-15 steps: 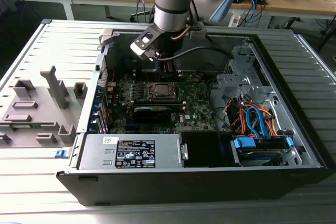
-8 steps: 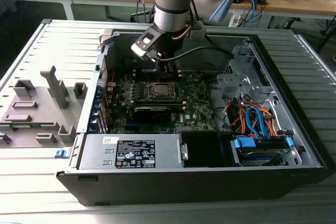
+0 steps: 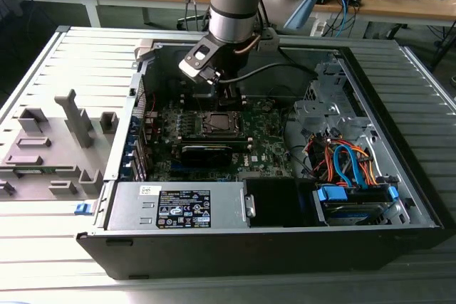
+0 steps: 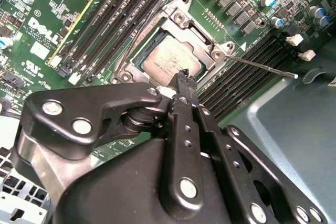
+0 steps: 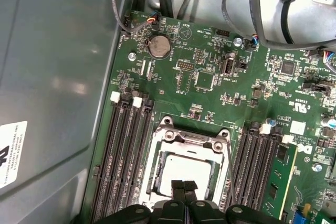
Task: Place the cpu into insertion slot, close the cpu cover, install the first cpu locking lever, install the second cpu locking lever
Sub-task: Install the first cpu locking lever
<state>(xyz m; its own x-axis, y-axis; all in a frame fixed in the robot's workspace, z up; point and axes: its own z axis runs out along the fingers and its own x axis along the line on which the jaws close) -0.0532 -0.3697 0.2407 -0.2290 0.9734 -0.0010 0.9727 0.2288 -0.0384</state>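
Note:
Inside the open computer case, the cpu (image 4: 169, 57) lies flat in the insertion slot (image 3: 216, 123) on the green board, its pale metal top showing (image 5: 185, 168). The silver cpu cover (image 4: 185, 24) lies down around it, the chip visible through its window (image 5: 184, 141). One thin locking lever (image 4: 262, 66) sticks out sideways from the socket over the memory slots. My gripper (image 4: 182, 78) is shut with nothing between its fingers, and its tips (image 5: 184, 185) hang at the socket's edge just above the chip. In the exterior view the gripper (image 3: 227, 103) hangs right behind the socket.
Long black memory slots (image 5: 126, 150) flank the socket on both sides. The grey case wall (image 5: 52, 77) rises close by. Orange and blue cables (image 3: 342, 161) and a drive bay fill the exterior view's right. The power supply (image 3: 178, 208) sits at the front, and a grey fixture (image 3: 50, 151) lies outside the case.

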